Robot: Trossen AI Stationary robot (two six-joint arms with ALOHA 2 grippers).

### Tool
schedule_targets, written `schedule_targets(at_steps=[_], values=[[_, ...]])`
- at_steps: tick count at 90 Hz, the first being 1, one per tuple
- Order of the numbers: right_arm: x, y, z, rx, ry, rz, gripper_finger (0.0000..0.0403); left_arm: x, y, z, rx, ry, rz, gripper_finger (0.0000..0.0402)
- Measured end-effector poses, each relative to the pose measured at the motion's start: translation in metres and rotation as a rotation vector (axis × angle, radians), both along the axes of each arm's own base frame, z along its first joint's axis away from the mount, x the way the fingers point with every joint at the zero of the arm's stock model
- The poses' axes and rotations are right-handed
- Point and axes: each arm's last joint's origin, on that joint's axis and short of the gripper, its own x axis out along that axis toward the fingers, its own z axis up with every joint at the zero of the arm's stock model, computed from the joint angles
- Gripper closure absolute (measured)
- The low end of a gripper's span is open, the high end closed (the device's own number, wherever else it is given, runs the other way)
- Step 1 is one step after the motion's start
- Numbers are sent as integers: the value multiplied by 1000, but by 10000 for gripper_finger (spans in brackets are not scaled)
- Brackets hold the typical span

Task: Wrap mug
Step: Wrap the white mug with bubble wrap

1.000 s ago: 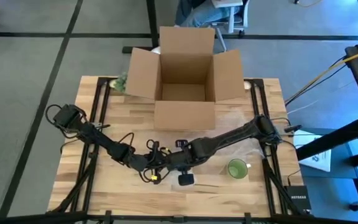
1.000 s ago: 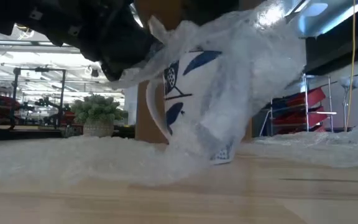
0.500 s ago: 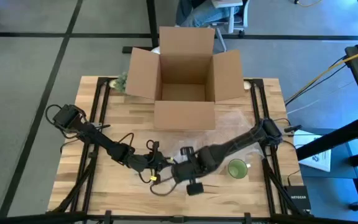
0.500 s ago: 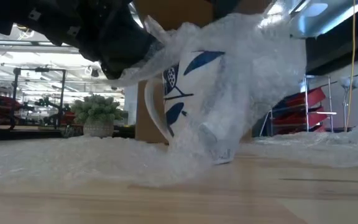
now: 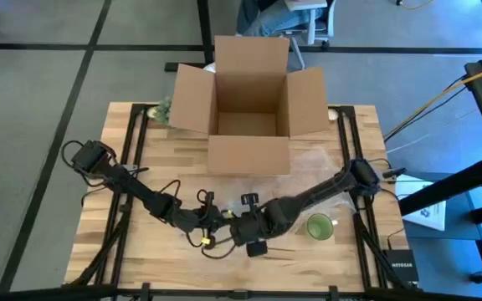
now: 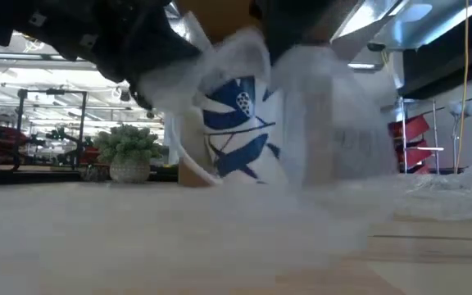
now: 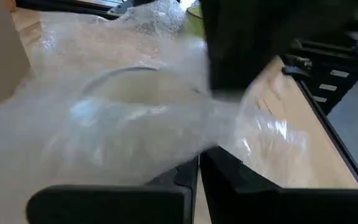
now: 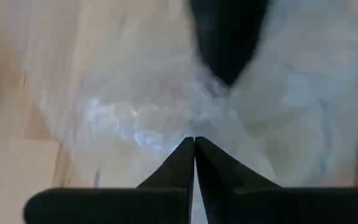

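- The mug (image 6: 236,131), white with blue leaf marks, sits near the front middle of the worktop (image 5: 141,251), in front of the open cardboard box (image 5: 248,100); in the low view it looks tilted, half under the bubble wrap (image 6: 334,123).
- My left gripper (image 5: 217,227) and right gripper (image 5: 243,227) meet at the mug from opposite sides, so both are right at it and neither is clearly nearer.
- In the left wrist view the fingers lie nearly together under a bunch of wrap; I judge they pinch the film, not the mug.
- In the right wrist view my fingers come to a closed point on the wrap, with the sheet spread beyond them.
- The move turns on this: the mug lies between my two grippers, with loose wrap trailing toward the right arm's side, so that side must fold over.
- A green cup (image 5: 320,227) stands apart to the right.
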Motion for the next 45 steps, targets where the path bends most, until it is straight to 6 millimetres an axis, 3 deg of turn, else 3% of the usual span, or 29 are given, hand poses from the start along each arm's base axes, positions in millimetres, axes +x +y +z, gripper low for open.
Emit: schedule_targets(at_steps=[31, 45], values=[[6, -17, 6, 3, 6, -34, 400, 0, 1, 0, 4, -6, 10, 402], [-4, -23, 16, -19, 39, -50, 400, 2, 2, 3, -9, -30, 16, 402]])
